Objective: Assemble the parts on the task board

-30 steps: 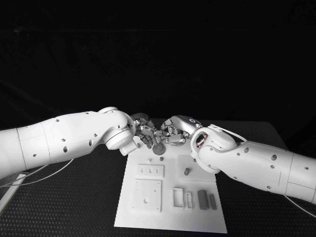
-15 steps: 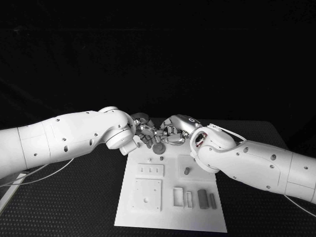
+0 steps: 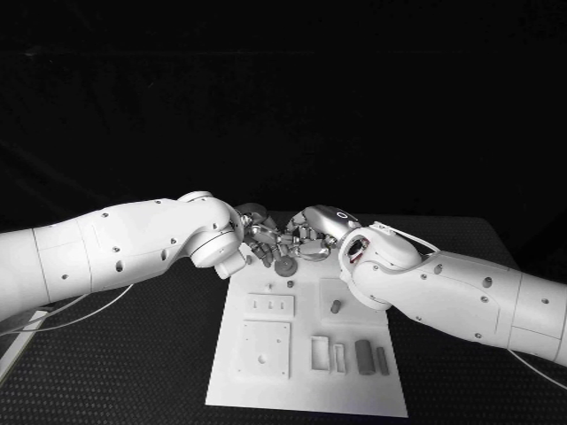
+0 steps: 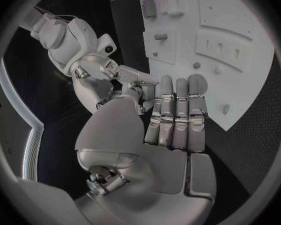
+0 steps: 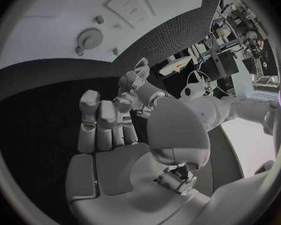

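Harsh light blazes on the flat white rectangular task board [image 3: 312,345], blackness beyond the silver hands; wrist views bend straight edges.

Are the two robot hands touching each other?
Cannot tell. In the head view the left robot hand and right robot hand overlap above the task board; no gap or contact shows plainly.

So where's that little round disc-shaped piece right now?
In the head view the round disc sits at the far end of the task board, just below where the left hand and right hand meet.
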Robot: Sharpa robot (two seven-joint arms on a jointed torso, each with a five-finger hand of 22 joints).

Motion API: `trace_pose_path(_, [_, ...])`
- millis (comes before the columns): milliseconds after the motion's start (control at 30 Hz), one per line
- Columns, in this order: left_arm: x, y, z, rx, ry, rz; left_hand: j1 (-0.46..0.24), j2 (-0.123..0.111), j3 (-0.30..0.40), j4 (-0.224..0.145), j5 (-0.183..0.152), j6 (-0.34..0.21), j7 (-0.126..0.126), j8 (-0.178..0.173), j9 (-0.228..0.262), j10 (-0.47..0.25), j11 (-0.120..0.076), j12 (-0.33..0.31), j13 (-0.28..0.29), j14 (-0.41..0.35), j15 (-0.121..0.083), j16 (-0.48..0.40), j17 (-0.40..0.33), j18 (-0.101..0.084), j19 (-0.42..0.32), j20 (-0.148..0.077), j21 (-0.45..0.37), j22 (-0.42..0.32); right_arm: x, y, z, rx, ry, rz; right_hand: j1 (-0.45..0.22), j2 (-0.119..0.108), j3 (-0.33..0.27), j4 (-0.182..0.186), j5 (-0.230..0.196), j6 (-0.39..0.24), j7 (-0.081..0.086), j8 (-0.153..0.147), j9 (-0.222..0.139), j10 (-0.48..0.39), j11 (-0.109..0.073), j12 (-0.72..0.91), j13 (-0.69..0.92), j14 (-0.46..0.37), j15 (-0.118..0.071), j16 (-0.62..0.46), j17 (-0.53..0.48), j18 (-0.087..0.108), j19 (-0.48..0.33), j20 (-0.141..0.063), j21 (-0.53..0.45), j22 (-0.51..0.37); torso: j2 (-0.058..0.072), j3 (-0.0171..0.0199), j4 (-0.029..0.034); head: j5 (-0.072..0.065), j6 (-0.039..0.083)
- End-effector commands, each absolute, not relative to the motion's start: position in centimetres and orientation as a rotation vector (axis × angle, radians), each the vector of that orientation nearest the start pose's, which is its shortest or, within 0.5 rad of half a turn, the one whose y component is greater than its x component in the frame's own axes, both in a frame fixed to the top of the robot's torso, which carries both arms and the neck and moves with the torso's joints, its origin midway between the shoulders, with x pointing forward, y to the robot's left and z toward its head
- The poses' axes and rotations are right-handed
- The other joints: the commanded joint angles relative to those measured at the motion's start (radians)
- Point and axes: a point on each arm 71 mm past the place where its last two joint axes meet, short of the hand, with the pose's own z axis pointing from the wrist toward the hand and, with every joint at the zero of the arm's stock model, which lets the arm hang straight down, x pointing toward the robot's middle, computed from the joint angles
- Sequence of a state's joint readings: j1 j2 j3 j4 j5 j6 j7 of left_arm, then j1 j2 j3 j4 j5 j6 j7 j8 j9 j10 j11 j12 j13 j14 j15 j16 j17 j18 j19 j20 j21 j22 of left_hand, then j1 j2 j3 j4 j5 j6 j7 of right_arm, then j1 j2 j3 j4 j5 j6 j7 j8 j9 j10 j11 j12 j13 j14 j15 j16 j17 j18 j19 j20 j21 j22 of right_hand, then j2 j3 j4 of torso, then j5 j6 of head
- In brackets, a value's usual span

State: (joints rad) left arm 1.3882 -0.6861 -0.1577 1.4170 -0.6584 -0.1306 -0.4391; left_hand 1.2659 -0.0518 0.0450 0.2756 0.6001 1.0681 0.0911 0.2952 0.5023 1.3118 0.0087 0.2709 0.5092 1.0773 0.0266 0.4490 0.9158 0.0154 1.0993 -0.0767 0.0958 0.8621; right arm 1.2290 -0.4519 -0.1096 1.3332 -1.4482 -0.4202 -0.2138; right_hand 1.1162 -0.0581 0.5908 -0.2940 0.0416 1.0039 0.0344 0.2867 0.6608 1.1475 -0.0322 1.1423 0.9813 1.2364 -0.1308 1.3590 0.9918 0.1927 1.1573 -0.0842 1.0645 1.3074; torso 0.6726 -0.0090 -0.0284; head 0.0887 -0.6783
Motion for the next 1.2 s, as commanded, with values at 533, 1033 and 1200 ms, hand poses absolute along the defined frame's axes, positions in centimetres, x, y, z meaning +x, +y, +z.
trace_pose_path(533, [51.06, 15.82, -17.48, -0.698, 2.200, -0.842, 0.091, 0.019, 0.109, -0.060, -0.035, 0.019, -0.005, 0.014, 0.008, 0.021, -0.008, 0.007, 0.016, 0.007, -0.007, 0.016, 0.020, 0.013, 0.008, -0.001, -0.016, 0.020, 49.65, -4.87, -19.51, -0.230, 1.615, 0.748, 0.003, 0.010, 0.006, 0.000, 0.007, 0.055, 0.047, 0.009, 0.000, 0.006, 0.001, -0.007, -0.001, 0.002, -0.005, -0.007, -0.002, 0.069, 0.001, -0.005, 0.003, 0.005, 0.000, -0.0006, 0.0005, 0.002, -0.004])
trace_pose_path(1033, [51.26, 15.78, -17.49, -0.746, 2.186, -0.869, -0.324, 0.080, 0.445, -0.529, -0.064, 0.023, -0.003, 0.020, 0.016, 0.031, -0.006, -0.011, 0.046, 0.012, -0.007, 0.011, 0.042, 0.004, 0.018, -0.001, -0.023, 0.073, 49.41, -4.62, -19.75, -0.239, 1.634, 0.762, 0.002, 0.009, 0.006, 0.001, 0.007, 0.055, 0.047, 0.009, 0.000, 0.007, 0.001, -0.007, -0.002, 0.002, -0.005, -0.008, -0.002, 0.069, 0.001, -0.005, 0.002, 0.005, 0.000, 0.0000, 0.0001, 0.003, -0.007])
trace_pose_path(1200, [51.39, 15.83, -17.44, -0.758, 2.166, -0.869, -0.343, 0.090, 0.463, -0.543, -0.072, 0.026, -0.004, 0.024, 0.019, 0.036, -0.007, -0.010, 0.049, 0.015, -0.007, 0.012, 0.043, 0.005, 0.022, -0.003, -0.021, 0.080, 49.41, -4.72, -19.84, -0.234, 1.639, 0.763, 0.002, 0.008, 0.006, 0.001, 0.007, 0.055, 0.047, 0.009, 0.000, 0.007, 0.001, -0.007, -0.002, 0.002, -0.005, -0.009, -0.002, 0.069, 0.001, -0.005, 0.002, 0.005, 0.000, 0.0000, -0.0005, 0.002, -0.008])
